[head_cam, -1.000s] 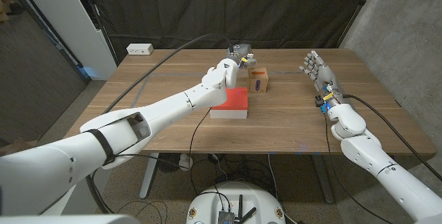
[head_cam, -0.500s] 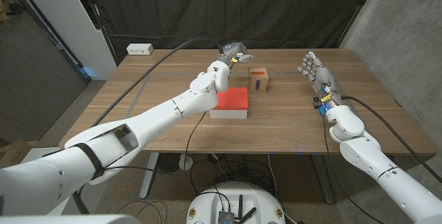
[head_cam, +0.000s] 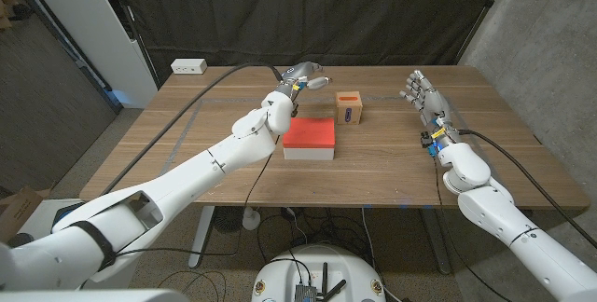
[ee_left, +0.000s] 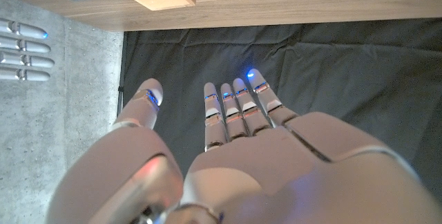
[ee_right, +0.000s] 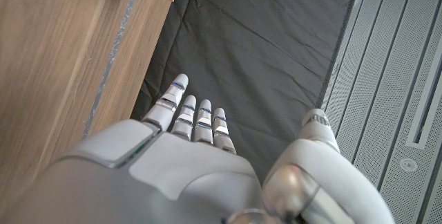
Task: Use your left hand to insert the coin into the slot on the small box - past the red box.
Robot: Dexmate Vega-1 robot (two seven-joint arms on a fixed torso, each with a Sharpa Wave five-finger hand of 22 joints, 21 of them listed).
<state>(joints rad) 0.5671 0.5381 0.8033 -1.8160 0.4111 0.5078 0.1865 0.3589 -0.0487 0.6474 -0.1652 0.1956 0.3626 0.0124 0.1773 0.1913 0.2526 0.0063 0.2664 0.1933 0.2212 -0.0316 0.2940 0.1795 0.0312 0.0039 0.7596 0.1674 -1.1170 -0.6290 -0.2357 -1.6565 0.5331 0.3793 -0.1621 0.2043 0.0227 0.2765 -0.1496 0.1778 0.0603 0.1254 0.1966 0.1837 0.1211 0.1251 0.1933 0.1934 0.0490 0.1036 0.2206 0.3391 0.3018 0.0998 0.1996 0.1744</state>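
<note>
Glossy white segmented arm shells, left hand (head_cam: 300, 71) and right hand (head_cam: 426, 94) showing grey metallic fingers, fingertips (ee_left: 253, 76) glowing blue, black cables trailing along both forearms.

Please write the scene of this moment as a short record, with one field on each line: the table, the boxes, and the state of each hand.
table: wooden table
red box: lies flat near the middle
small box: wooden, beyond the red box, slot side up
left hand: raised past the red box's far left corner, fingers apart, no coin visible in it
right hand: fingers apart, holds nothing, at the table's right side
white block: far left corner of the table
</note>
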